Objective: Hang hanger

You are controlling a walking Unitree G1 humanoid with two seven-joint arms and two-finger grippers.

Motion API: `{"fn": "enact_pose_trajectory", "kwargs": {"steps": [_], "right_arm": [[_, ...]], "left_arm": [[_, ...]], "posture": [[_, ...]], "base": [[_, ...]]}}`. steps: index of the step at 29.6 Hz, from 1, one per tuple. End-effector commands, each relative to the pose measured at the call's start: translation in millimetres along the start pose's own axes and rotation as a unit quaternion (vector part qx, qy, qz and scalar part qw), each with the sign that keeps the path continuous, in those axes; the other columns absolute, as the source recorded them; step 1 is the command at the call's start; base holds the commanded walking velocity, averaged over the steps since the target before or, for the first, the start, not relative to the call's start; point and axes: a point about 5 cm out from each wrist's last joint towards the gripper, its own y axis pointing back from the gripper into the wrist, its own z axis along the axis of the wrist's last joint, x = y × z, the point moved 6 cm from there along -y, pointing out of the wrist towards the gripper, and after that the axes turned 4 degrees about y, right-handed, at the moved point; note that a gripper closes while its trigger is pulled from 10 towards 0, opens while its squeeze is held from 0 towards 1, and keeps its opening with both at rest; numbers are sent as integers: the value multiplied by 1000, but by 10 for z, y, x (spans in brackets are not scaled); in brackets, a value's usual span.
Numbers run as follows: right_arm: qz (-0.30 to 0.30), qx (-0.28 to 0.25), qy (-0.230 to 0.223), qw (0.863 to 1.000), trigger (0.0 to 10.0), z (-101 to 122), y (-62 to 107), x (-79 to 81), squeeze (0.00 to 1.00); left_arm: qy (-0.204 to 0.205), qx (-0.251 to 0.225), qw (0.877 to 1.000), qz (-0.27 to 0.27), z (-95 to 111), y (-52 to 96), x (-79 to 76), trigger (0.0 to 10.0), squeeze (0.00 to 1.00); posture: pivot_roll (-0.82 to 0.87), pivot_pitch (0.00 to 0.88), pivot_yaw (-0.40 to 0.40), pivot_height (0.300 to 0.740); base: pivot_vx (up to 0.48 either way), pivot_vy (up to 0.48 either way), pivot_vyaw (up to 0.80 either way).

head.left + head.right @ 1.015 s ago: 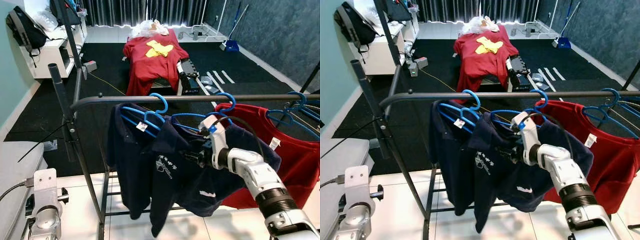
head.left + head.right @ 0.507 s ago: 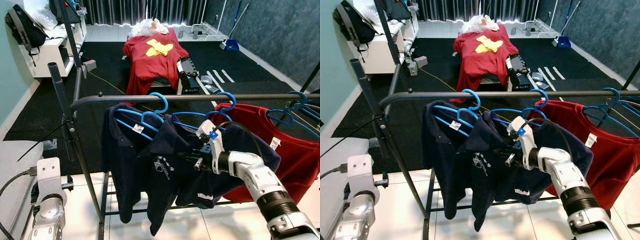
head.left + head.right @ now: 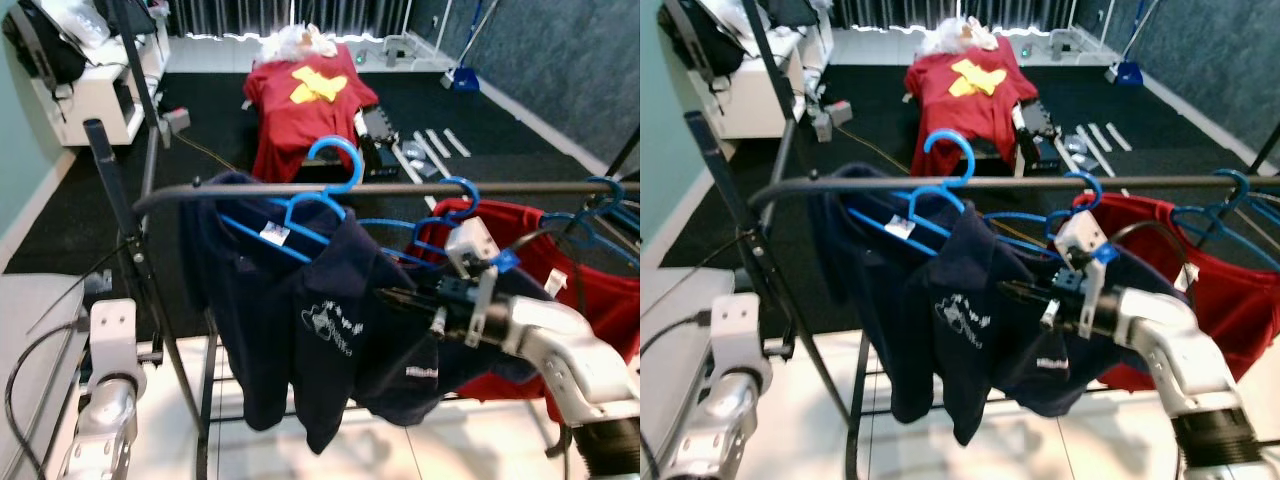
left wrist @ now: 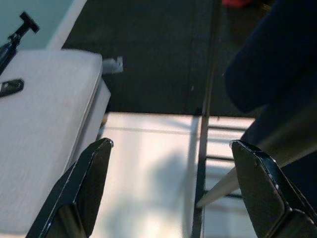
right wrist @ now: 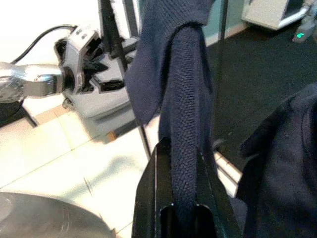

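Right end effector pinches ribbed navy knit shirt.

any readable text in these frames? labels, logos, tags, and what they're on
Nothing legible.
White chest print on the navy polo: too blurred to read.
Small white label at the polo's hem: too small to read.
White neck tag by the blue hanger: no readable characters.
White tag on the red shirt: unreadable.
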Motion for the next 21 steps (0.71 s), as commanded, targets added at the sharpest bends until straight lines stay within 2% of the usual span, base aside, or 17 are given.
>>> {"fn": "enact_pose_trajectory", "kwargs": {"steps": [1,4,6,8,10,16,17,18,19,21], "right_arm": [[27,-23,21,999,0,141,56,145,0],[17,-16,10,1000,0,91,165,182,0],[14,-16,7,1000,0,101,185,190,0],[11,-11,5,1000,0,112,252,201,0],[9,-7,3,1000,0,119,276,210,0],[7,5,6,1000,0,126,305,221,0],[11,19,9,1000,0,111,348,231,0],[11,19,9,1000,0,111,348,231,0],[13,30,13,999,0,104,395,238,0],[13,30,13,999,0,104,395,238,0]], "left_arm": [[-15,29,999,4,-170,40,102,10000,0],[-14,48,999,11,-306,98,222,10000,0],[-14,51,999,12,-323,108,238,10000,0],[-21,61,998,21,-396,157,362,10000,0],[-23,63,997,24,-407,172,409,10000,0],[-17,48,998,26,-298,132,474,10000,0],[-5,27,1000,4,-158,89,430,10000,0],[-5,27,1000,4,-158,89,430,10000,0],[9,5,1000,-23,-15,59,372,10000,0],[9,5,1000,-23,-15,59,372,10000,0]], "posture": [[41,48,-27,740],[36,46,-22,740],[36,46,-22,740],[36,36,-21,740],[36,36,-21,740],[44,30,-24,740],[44,30,-26,740],[44,30,-26,740],[43,33,-28,740],[43,33,-28,740]], "base": [[-480,0,0],[-480,0,0],[-480,0,0],[-480,0,0],[-480,0,0],[-480,0,0],[-371,0,0],[-371,0,0],[-307,0,0],[-307,0,0]]}}
